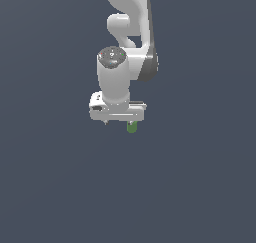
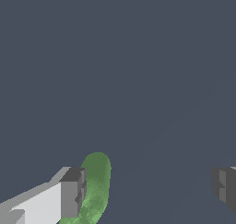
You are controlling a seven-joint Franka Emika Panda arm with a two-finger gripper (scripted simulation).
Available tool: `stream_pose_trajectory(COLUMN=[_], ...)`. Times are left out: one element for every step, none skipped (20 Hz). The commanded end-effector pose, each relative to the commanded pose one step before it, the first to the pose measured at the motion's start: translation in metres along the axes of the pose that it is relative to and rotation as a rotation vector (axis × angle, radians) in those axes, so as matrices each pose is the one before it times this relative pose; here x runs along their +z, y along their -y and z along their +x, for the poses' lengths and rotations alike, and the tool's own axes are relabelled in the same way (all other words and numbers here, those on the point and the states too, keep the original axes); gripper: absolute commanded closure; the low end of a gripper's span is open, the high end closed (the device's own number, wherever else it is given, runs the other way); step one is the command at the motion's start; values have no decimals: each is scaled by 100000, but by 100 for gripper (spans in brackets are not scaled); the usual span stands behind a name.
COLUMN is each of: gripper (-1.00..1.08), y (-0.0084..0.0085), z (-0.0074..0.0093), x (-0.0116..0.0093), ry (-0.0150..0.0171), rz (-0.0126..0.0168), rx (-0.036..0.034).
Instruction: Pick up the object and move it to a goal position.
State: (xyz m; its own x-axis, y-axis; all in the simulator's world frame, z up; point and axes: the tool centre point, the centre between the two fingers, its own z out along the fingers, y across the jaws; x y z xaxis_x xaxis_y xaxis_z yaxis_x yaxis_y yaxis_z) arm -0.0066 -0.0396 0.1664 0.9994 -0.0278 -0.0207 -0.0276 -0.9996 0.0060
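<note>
Flat slate-grey counter (image 1: 50,187) fills both views. My pincer (image 2: 147,191) stands wide — the green object (image 2: 96,186) lies just beside one finger (image 2: 71,193), not centred, low in the wrist frame. Closing now may shove it sideways — or roll it away.

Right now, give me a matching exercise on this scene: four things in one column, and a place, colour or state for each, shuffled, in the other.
1. green cylinder
2. gripper
3. arm
4. floor

A. dark blue-grey
B. comes in from the top of the exterior view
C. close beside one finger
D. jaws wide apart

Pairs: 1-C, 2-D, 3-B, 4-A.
</note>
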Motion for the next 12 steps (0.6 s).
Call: stream_pose_trajectory(gripper=[-92, -92, -92, -92, -92, -92, -92, -92, -92, -92, -92, -92], y=[95, 35, 48, 77, 112, 148, 178, 211, 236, 264, 291, 322], z=[-12, -35, -65, -93, -119, -145, -172, -197, -223, -250, -277, -303], x=[5, 13, 24, 34, 44, 53, 62, 71, 80, 90, 99, 108], ry=[9, -12, -15, -24, -36, -48, -59, -69, -78, -86, -95, -105], rz=[48, 5, 15, 19, 21, 23, 25, 27, 28, 30, 31, 29], rx=[-216, -169, -284, -419, -559, -702, -835, -971, -1091, -1222, -1351, -1485])
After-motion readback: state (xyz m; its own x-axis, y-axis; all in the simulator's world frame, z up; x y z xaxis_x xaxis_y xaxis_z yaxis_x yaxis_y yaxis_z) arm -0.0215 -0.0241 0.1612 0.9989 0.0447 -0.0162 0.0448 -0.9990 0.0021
